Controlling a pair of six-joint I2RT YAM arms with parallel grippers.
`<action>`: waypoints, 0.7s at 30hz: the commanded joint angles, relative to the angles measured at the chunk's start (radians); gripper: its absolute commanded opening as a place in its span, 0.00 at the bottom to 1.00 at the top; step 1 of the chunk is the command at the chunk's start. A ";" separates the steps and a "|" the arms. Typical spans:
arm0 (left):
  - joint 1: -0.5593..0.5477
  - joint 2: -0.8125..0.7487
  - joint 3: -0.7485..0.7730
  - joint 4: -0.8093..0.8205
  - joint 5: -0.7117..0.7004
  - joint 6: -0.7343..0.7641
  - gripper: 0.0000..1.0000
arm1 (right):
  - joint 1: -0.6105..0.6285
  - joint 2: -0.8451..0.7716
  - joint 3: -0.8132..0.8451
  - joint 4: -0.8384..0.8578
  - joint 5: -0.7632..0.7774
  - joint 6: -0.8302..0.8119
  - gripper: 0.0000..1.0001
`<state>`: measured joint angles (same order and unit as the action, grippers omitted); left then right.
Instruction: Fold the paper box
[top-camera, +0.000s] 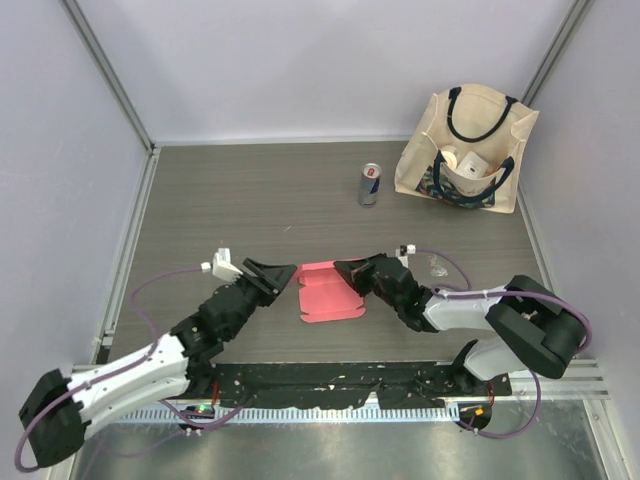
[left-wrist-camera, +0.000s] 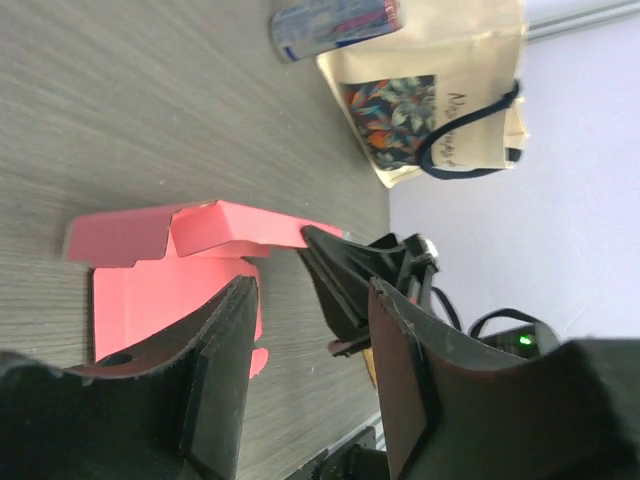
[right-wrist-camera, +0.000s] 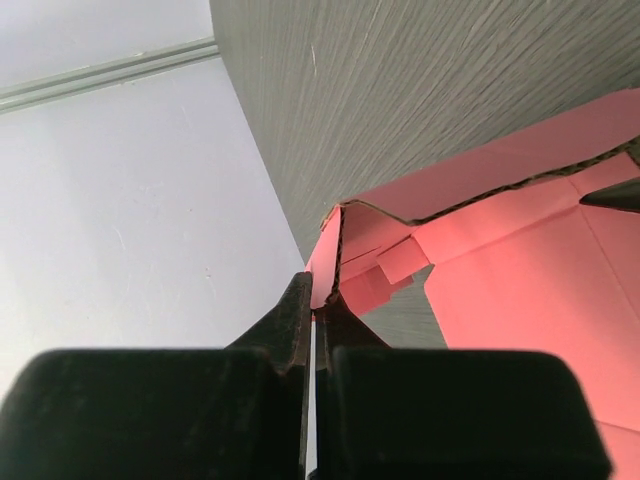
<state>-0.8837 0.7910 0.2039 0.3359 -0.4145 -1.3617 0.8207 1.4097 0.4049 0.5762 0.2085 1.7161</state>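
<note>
Pink paper box (right-wrist-camera: 520, 290) pinched in low right hand (right-wrist-camera: 320, 305).

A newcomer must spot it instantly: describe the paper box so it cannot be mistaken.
On the wood-grain table, look near its front edge, between the left gripper and the right gripper. The paper box lies there, a thin card sheet with tabs and a raised flap. It alone is pink-red; the can and the cream tote bag stand farther back.
</note>
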 joint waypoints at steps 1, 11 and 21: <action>-0.001 -0.284 0.037 -0.361 -0.032 0.243 0.54 | -0.020 0.011 -0.093 0.272 0.026 -0.119 0.01; 0.000 -0.339 0.083 -0.528 0.003 0.401 0.62 | -0.046 0.051 -0.101 0.361 -0.040 -0.259 0.02; 0.020 0.049 0.291 -0.444 -0.020 0.582 0.64 | -0.075 0.170 -0.150 0.505 -0.076 -0.216 0.02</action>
<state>-0.8814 0.7612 0.4236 -0.1844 -0.4248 -0.8944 0.7578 1.5303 0.2756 1.0042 0.1474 1.5013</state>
